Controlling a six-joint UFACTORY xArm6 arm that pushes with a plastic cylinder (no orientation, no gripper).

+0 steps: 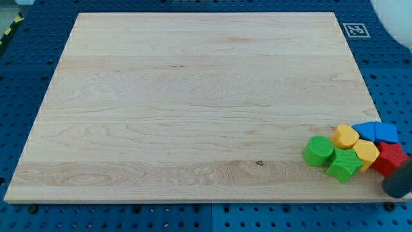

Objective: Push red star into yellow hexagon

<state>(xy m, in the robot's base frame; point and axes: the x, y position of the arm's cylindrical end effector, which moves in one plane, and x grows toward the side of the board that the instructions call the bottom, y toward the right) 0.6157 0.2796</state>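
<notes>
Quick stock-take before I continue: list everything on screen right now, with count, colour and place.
Wooden board: one, pale wood, fills most of the view, on a blue perforated table.
Green blocks: two; a round green cylinder and a green star-like block, at the left of the cluster near the view's bottom right.
Yellow blocks: two; one yellow hexagon, another yellow block above and left of it.
Blue blocks: apparently two, at the cluster's top, shapes unclear.
Red star: one, touching the lower yellow block.
Marker tag: one, black-and-white, at the board's top right.
My tip: dark, blurred, against the red star's lower right.
</notes>
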